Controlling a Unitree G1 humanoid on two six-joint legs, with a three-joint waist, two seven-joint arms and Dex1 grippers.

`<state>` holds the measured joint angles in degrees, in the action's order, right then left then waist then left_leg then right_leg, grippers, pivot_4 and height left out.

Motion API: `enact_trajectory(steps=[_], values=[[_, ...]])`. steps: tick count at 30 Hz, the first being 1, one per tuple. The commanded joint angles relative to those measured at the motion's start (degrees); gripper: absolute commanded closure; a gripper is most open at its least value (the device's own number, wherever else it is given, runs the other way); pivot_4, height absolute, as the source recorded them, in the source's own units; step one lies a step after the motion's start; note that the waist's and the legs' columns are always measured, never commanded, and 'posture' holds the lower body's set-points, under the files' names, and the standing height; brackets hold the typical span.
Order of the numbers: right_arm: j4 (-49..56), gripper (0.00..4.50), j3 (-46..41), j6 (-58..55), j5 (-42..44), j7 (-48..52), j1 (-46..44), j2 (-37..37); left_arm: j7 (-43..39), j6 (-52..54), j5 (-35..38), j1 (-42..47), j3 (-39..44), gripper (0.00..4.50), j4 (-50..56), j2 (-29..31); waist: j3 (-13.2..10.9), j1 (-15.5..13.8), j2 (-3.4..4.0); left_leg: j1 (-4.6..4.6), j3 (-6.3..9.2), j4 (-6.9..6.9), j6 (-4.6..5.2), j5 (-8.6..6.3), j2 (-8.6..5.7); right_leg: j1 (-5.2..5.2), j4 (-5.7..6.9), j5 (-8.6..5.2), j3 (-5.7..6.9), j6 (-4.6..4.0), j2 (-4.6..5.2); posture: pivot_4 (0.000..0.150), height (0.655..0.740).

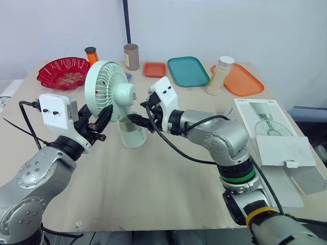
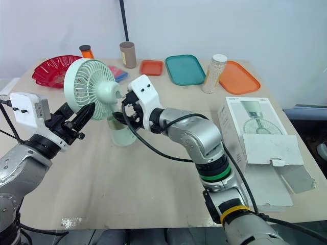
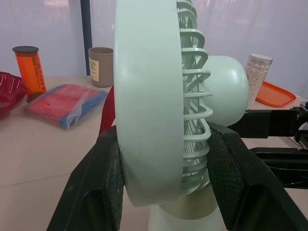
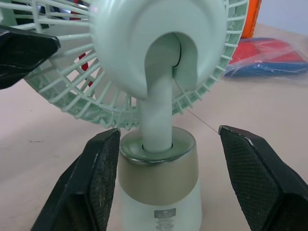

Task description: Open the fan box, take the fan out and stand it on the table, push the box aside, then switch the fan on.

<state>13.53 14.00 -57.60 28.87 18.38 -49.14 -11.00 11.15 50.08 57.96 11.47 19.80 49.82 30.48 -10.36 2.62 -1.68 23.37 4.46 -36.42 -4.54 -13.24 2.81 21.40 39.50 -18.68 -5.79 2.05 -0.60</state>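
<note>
Left tool (image 1: 106, 115) is gripping the fan (image 1: 107, 89) by its head: one black finger is pressing the smooth front ring, the other the ribbed rear grille. Its pads (image 3: 226, 173) are showing a fine stippled texture.

Right tool (image 4: 169, 139) is reaching in from behind with its fingers spread wide, straddling the base and holding nothing. One finger is sitting just beside the base; whether it is touching, I cannot tell. The other is standing apart.

Fan is standing upright near the middle of the bench (image 1: 153, 178). It is pale mint plastic with a round cage, a domed motor housing, a slim neck, and a cylindrical base with a dull gold band at its top.

Fan box (image 1: 271, 135) is lying flat on the robot's right side of the bench, well apart from the fan. It is white card with a fan printed on top, and its near end flap is hanging loose.

Along the far edge are sitting:
- a red scalloped dish (image 1: 64, 71)
- an orange bottle (image 1: 91, 54) with a black cap
- a tan cup (image 1: 131, 56)
- a small orange tray (image 1: 155, 69)
- a teal tray (image 1: 188, 71)
- a bead-filled jar (image 1: 220, 75)
- a larger orange tray (image 1: 240, 80)

A red-and-blue plastic packet (image 3: 65, 98) is lying behind the fan.
</note>
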Motion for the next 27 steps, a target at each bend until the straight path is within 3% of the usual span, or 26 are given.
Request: enact_trajectory(steps=[1, 14, 17, 22, 27], values=[[0.1, 1.14, 0.2, 1.7, -1.2, 0.8, -1.5, 1.4, 0.8, -2.3, 0.7, 1.4, 0.7, 2.58, 2.2, 0.6, 0.0, 0.0, 0.00, 0.00, 0.00, 0.00, 0.00, 0.00, 0.00, 0.00, 0.00, 0.00, 0.00, 0.00, 0.00, 0.150, 0.7400], [-3.5, 1.14, 0.7, 3.7, -4.9, 2.7, -1.8, 5.0, 2.0, -2.6, 1.0, 1.8, 0.0, 2.58, 2.2, 0.6, 0.0, 0.0, 0.00, 0.00, 0.01, 0.00, -0.01, 0.00, 0.00, 0.00, 0.00, 0.00, 0.02, 0.00, 0.00, 0.150, 0.7400], [-3.7, 1.84, 0.6, 3.9, -5.4, 3.2, -1.8, 5.4, 2.2, -2.7, 0.9, 1.8, -0.3, 2.58, 2.2, 0.6, 0.0, 0.0, 0.00, 0.00, 0.02, 0.00, -0.01, 0.00, 0.00, 0.00, 0.00, 0.00, 0.02, 0.00, 0.00, 0.150, 0.7400], [-3.6, 4.04, 0.8, 3.8, -6.1, 3.7, -1.6, 5.8, 2.4, -2.9, 0.8, 1.9, -0.5, 2.58, 2.2, 0.5, 0.0, 0.0, 0.00, 0.01, 0.03, 0.00, -0.01, 0.01, -0.02, 0.00, -0.01, 0.00, 0.03, -0.01, 0.02, 0.150, 0.7400], [-3.3, 4.16, 1.0, 3.5, -6.4, 4.0, -1.5, 5.7, 2.7, -2.9, 0.8, 2.1, -0.6, 2.58, 2.2, 0.4, 0.0, 0.0, 0.00, 0.01, 0.04, 0.01, -0.02, 0.01, -0.01, 0.00, 0.00, 0.00, 0.04, -0.01, 0.01, 0.150, 0.7400]])
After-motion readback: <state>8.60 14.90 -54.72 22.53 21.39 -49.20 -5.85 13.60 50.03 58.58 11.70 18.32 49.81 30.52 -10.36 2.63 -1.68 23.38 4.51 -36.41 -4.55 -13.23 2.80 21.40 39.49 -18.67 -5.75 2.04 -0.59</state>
